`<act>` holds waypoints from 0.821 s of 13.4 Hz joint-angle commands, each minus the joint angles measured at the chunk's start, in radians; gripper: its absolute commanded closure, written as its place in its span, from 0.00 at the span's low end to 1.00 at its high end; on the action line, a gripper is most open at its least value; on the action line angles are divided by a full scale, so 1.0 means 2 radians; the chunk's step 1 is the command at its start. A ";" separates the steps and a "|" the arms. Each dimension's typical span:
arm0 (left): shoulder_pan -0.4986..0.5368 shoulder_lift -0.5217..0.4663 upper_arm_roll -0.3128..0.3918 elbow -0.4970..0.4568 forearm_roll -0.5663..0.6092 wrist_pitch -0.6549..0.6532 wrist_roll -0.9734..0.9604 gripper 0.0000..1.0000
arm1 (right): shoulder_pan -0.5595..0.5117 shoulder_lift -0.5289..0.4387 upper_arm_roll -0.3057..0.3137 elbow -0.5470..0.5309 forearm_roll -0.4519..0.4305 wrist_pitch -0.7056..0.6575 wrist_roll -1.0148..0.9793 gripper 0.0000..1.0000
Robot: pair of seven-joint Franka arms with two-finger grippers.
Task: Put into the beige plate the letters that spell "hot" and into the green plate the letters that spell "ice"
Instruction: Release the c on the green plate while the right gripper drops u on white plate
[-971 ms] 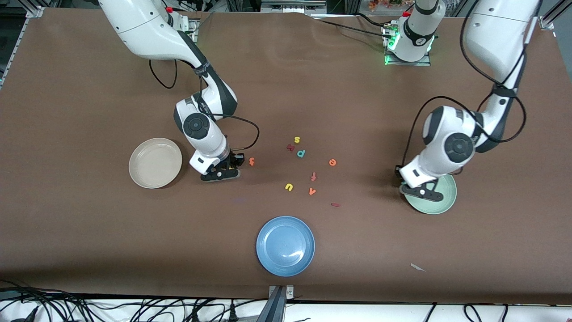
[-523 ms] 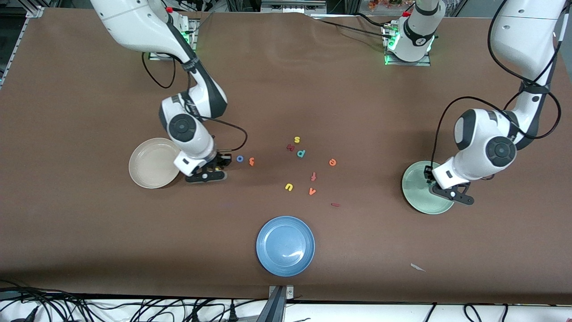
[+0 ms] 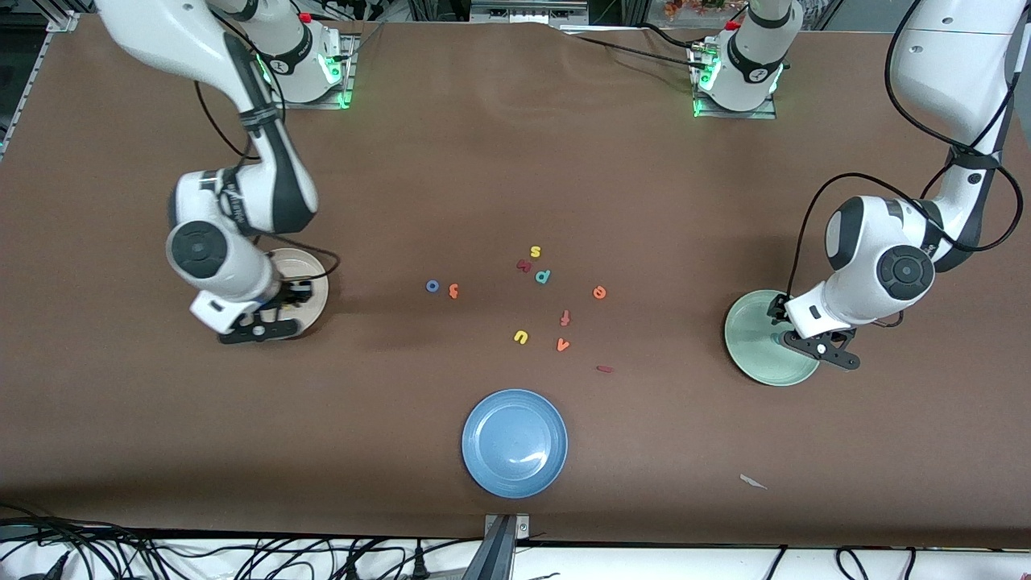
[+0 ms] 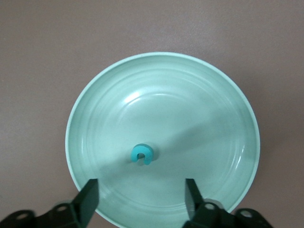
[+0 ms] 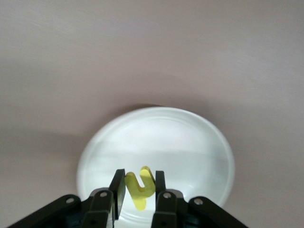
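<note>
While the right gripper [image 5: 137, 190] clamps a small yellow foam h [image 5: 139, 186] over the round beige plate [image 5: 190, 142], the left gripper [image 4: 140, 197] hangs spread above a teal foam c [image 4: 141, 154] lying in the mint-green plate [image 4: 209, 118].

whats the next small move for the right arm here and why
Probably lower a touch and open the fingers. The right gripper is shut on the yellow h directly over the beige plate, so releasing should land it inside. The left gripper hangs open over the green plate, where the teal c already lies.

Bare table [image 3: 725, 201] beside letter cluster [image 3: 540, 306] (loose)
</note>
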 commanded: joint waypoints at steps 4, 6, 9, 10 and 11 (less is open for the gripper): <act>-0.020 -0.006 -0.016 0.002 0.007 -0.007 -0.081 0.00 | -0.038 0.018 -0.004 -0.013 0.006 -0.001 -0.053 0.84; -0.038 -0.006 -0.016 0.002 0.007 -0.008 -0.117 0.00 | -0.041 0.029 -0.004 -0.013 0.012 0.000 -0.060 0.82; -0.062 -0.005 -0.024 -0.001 0.007 -0.008 -0.189 0.00 | -0.041 0.031 -0.004 -0.015 0.026 -0.002 -0.060 0.24; -0.066 -0.004 -0.034 -0.003 0.007 -0.008 -0.217 0.00 | -0.041 0.031 -0.004 -0.015 0.038 -0.003 -0.059 0.07; -0.068 -0.004 -0.043 -0.005 0.007 -0.008 -0.238 0.00 | -0.040 0.029 -0.003 -0.014 0.050 -0.005 -0.054 0.01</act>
